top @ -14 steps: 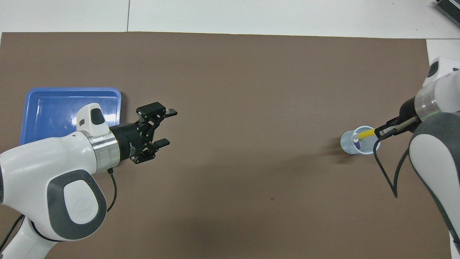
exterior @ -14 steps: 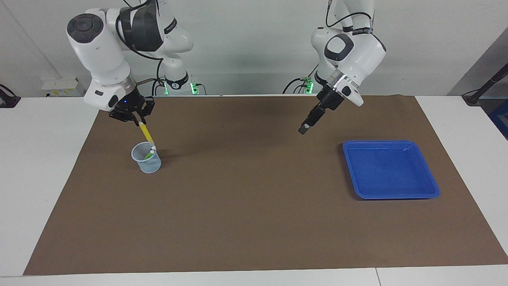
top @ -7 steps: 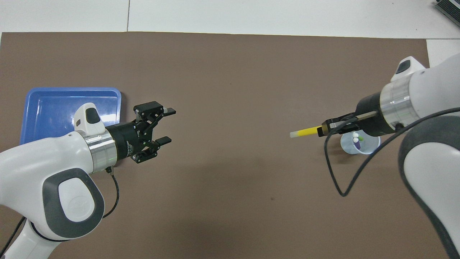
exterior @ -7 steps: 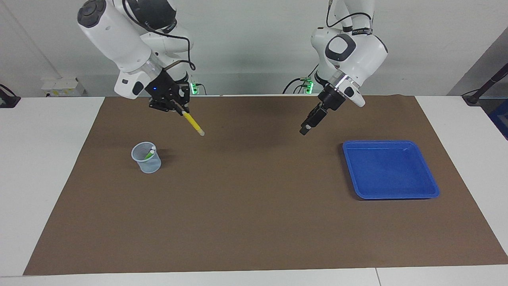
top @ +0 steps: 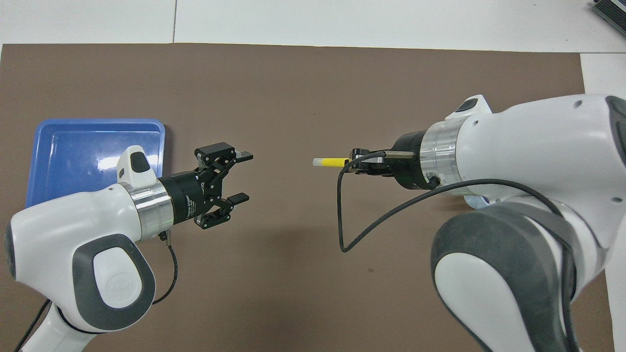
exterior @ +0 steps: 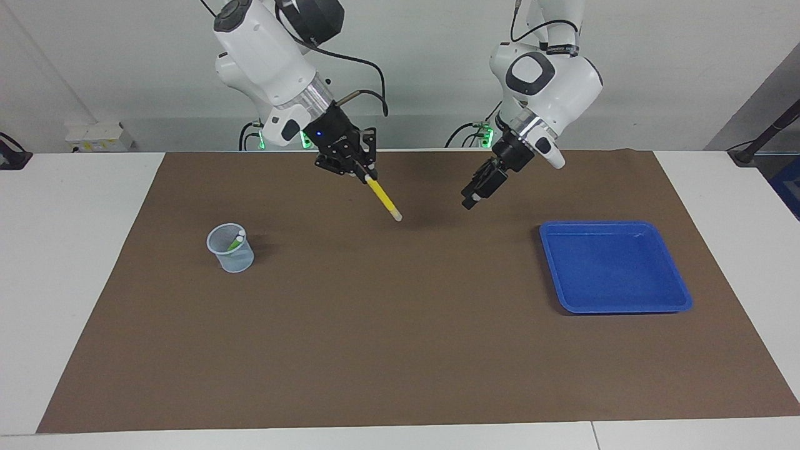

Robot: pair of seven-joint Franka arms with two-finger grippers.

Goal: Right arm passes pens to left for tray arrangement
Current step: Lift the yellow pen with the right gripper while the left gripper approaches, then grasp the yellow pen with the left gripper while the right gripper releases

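Both grippers are raised over the brown mat's point(exterior: 400, 325) middle. Right gripper point(exterior: 364, 177) is clamped on the yellow pen point(exterior: 383, 199), pale end slanting down toward the left gripper point(top: 243, 177), whose fingers stand wide apart, holding nothing. Light-blue cup point(exterior: 230, 248) holds the green pen point(exterior: 235, 242). Tray point(exterior: 615, 267) lies toward the left arm's end.
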